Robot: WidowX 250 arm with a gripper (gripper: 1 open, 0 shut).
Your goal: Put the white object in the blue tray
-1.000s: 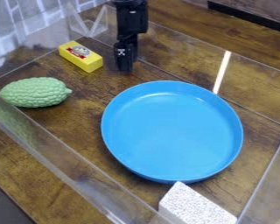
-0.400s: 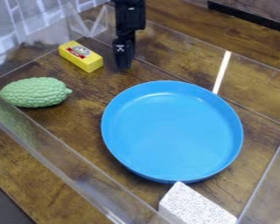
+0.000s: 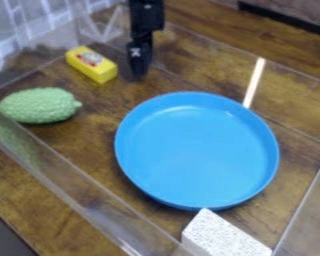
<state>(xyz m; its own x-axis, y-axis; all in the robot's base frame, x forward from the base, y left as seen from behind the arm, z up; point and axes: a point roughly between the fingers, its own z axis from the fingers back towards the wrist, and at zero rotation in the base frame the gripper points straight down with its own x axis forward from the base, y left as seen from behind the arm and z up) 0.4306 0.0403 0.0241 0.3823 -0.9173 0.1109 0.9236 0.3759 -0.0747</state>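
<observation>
The white object (image 3: 224, 236), a small grainy speckled block, lies flat on the counter well apart from the jaws, just beside the round blue tray (image 3: 196, 148), which lies flat between them.

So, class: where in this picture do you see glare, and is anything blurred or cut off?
Camera view: a bright streak of glare lies on the table right of the hand; the whole frame is slightly soft; the white block is cut off by the bottom edge; the blue tray shows only faint sheen.
</observation>
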